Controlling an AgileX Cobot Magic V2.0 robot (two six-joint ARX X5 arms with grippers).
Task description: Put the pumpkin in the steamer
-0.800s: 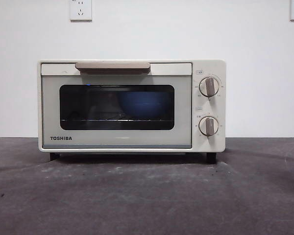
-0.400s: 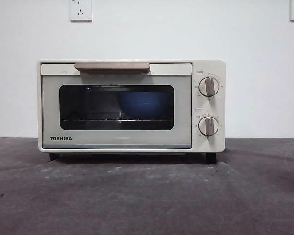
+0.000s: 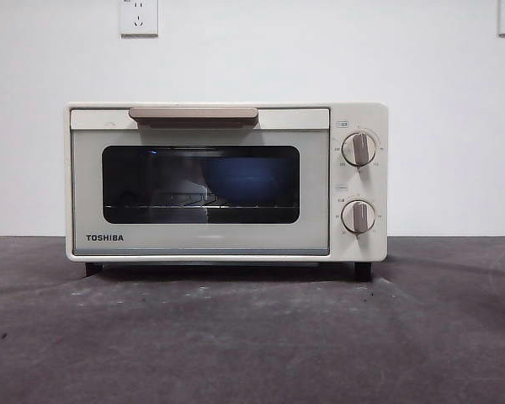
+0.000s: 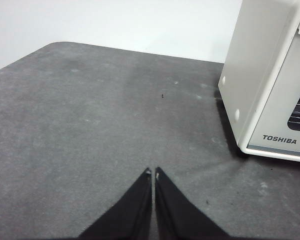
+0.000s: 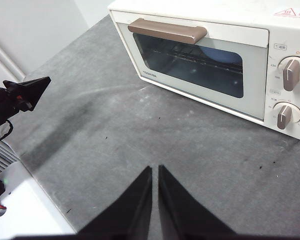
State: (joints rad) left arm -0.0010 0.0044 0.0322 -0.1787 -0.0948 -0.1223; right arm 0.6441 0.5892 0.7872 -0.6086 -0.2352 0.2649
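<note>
you have both the left gripper (image 4: 153, 172) and right gripper (image 5: 154, 169) pressed together holding nothing, the steamer (image 3: 225, 181) door closed well ahead of the jaws, and no pumpkin visible anywhere, so you risk reaching blind or nudging the door.

light: even, bright | shadows: soft under steamer (image 3: 225, 181) | glare: faint on window | focus: sharp

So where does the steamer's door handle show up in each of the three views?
Front view: door handle runs along the top edge of the steamer door.
Left wrist view: not in it; only the steamer's side and lower corner show.
Right wrist view: door handle above the window.
Shared landmark: TOSHIBA logo.
</note>
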